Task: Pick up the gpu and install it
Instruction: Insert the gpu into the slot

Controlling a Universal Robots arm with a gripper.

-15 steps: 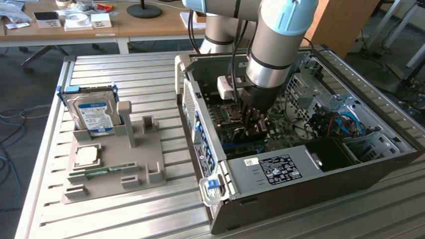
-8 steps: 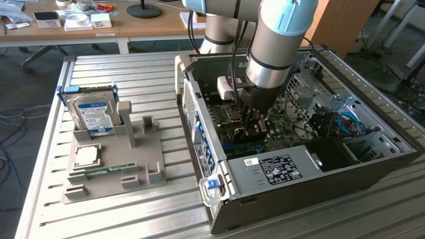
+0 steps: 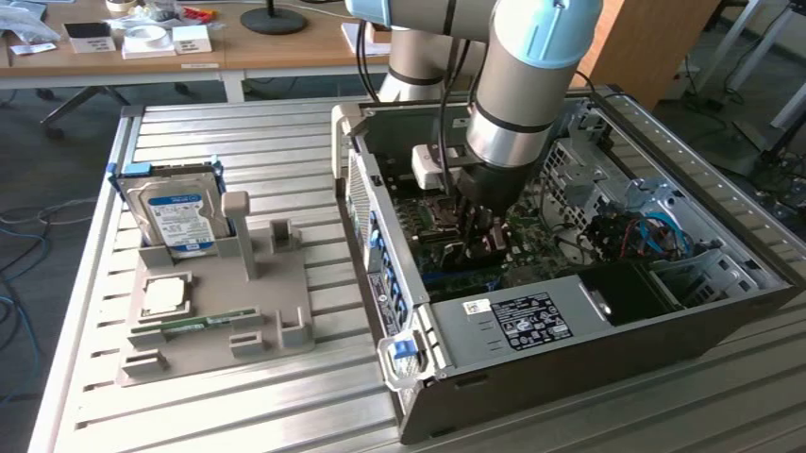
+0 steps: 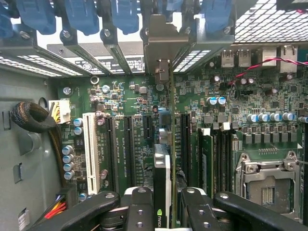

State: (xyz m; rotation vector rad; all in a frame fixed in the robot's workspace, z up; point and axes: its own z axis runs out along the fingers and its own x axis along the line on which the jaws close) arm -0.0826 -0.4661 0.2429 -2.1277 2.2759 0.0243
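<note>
The gpu appears edge-on in the wrist view as a thin green card with a black cooler face carrying a green logo. Its silver end bracket reaches up to the case's rear slot openings. My gripper is shut on the card, with one black finger on each side. The card stands upright over the motherboard, in line with the black expansion slots. In the exterior view the gripper is lowered deep inside the open computer case, and the card is mostly hidden under it.
A white slot, RAM sticks and the processor socket flank the card. Blue latches line the rear slots. Beside the case, a grey holder carries a blue-labelled hard drive, a processor chip and a RAM stick.
</note>
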